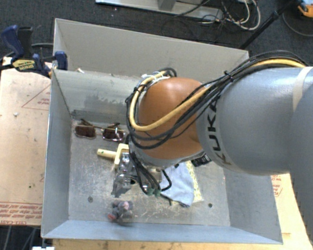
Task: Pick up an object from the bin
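My gripper [122, 181] reaches down to the bin floor near the middle, below the orange wrist cover. A cream-coloured stick-shaped thing [106, 154] lies just to its upper left, with its right end running under the gripper. A small dark lump with pinkish bits [122, 212] sits on the floor just in front of the gripper, close to the near wall. A light blue crumpled cloth lies to the gripper's right, partly under the arm.
Brown-lensed sunglasses [98, 132] lie at the back left of the floor against the far wall. The arm and its orange cover hide the bin's middle and right rear. Bare floor shows at the left and the front right.
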{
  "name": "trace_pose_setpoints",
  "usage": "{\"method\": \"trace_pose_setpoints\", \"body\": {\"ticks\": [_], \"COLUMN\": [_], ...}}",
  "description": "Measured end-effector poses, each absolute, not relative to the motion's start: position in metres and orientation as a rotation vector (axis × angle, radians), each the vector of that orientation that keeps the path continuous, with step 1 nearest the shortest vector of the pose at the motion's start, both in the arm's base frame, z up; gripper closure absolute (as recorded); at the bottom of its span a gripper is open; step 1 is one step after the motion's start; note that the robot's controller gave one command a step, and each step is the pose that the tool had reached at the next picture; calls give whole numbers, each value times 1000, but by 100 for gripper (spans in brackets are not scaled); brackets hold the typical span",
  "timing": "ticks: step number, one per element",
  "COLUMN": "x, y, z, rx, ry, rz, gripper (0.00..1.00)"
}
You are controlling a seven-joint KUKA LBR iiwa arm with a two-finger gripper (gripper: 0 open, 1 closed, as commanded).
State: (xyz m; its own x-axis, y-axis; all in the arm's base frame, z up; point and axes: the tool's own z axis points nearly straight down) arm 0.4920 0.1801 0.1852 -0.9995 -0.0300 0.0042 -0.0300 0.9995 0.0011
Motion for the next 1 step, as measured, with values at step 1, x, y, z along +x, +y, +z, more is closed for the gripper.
{"method": "trace_pose_setpoints", "body": {"ticks": [1], "x": [498], "y": [143], "z": [172], "rx": [569], "ry": [-3090], "rz": [-2], "gripper": [100]}}
